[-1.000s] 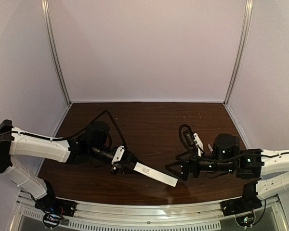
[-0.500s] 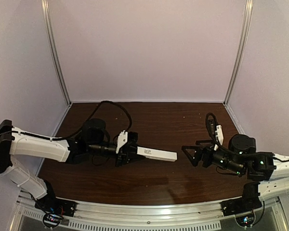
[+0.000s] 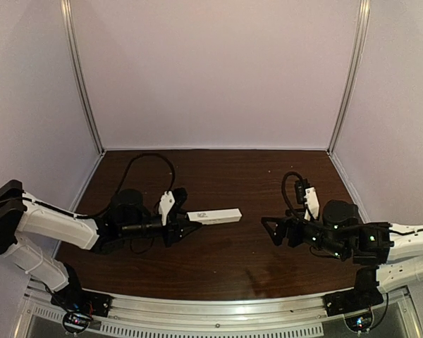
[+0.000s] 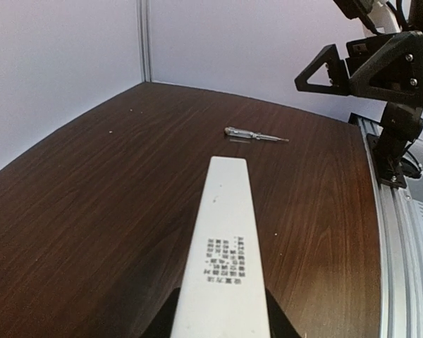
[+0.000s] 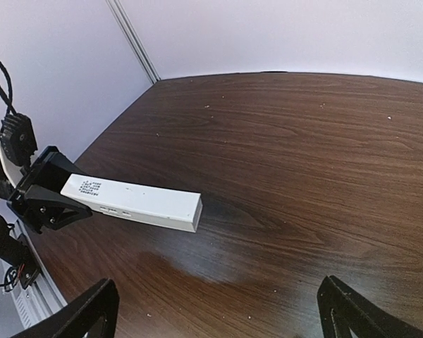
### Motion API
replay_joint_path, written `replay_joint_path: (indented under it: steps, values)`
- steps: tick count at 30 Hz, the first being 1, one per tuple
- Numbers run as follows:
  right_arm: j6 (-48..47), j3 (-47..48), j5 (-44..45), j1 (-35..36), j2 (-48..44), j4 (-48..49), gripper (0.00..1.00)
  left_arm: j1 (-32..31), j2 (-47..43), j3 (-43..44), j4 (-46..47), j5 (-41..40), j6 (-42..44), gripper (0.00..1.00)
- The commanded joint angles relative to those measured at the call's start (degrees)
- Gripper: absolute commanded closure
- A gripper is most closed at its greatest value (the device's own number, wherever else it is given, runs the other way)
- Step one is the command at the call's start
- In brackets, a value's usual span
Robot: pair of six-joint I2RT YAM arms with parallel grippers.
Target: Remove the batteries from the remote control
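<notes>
Over the dark wooden desk (image 3: 218,169), left of its middle and nearer the front edge, the left gripper (image 3: 183,225) clamps one end of the white remote (image 3: 215,216), holding it level, well clear of the wood. The right gripper (image 3: 271,229) faces its free end from well apart, fingers spread and empty. A screwdriver (image 4: 256,134) lies on the desk beyond the remote. No batteries or open bay show; the unloading appears not yet begun.
</notes>
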Motion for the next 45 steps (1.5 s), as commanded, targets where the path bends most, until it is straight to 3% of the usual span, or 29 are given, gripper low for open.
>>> replay_joint_path:
  steps: [1, 3, 12, 16, 19, 22, 27, 36, 41, 45]
  values:
    - [-0.72, -0.25, 3.27, -0.24, -0.15, 0.31, 0.00, 0.33, -3.63, -4.32, 13.58, -7.20, -4.59, 1.00]
    - [-0.89, -0.45, 3.91, -0.37, -0.24, 0.29, 0.00, 0.33, -4.47, -4.38, 11.77, -10.12, -4.09, 1.00]
    - [-1.29, -0.49, 6.45, -0.41, -0.25, 0.32, 0.00, 0.27, -3.77, -5.64, 14.50, -5.07, -2.07, 1.00]
    - [-1.83, -0.08, 5.20, -0.64, -0.32, 0.95, 0.00, 0.28, -1.91, -7.26, 18.52, -9.72, -6.48, 1.00]
    - [-1.64, 0.76, 2.28, -1.27, -0.68, 0.61, 0.00, 0.32, 1.50, -9.74, 28.22, -6.53, -8.56, 1.00]
    - [0.19, 3.07, -4.15, -3.64, -0.33, -1.88, 0.00, 0.27, 2.60, -8.83, 28.04, -2.65, -7.53, 1.00]
    - [3.85, 7.99, -18.76, -9.01, 2.57, -7.14, 0.00, 0.27, 2.53, -3.47, 13.88, 0.47, -4.50, 1.00]
    - [13.54, 14.94, -36.56, -10.95, 9.56, -7.87, 0.00, 0.36, 2.71, -6.53, 20.79, 7.78, -3.53, 1.00]
    - [14.50, 18.00, -38.85, -11.03, 12.44, -10.90, 0.00, 0.45, 1.19, -8.90, 24.63, 6.51, -4.94, 1.00]
    - [16.81, 17.06, -41.04, -11.03, 14.05, -6.42, 0.02, 0.77, -0.28, -10.48, 26.73, 8.41, -5.54, 1.00]
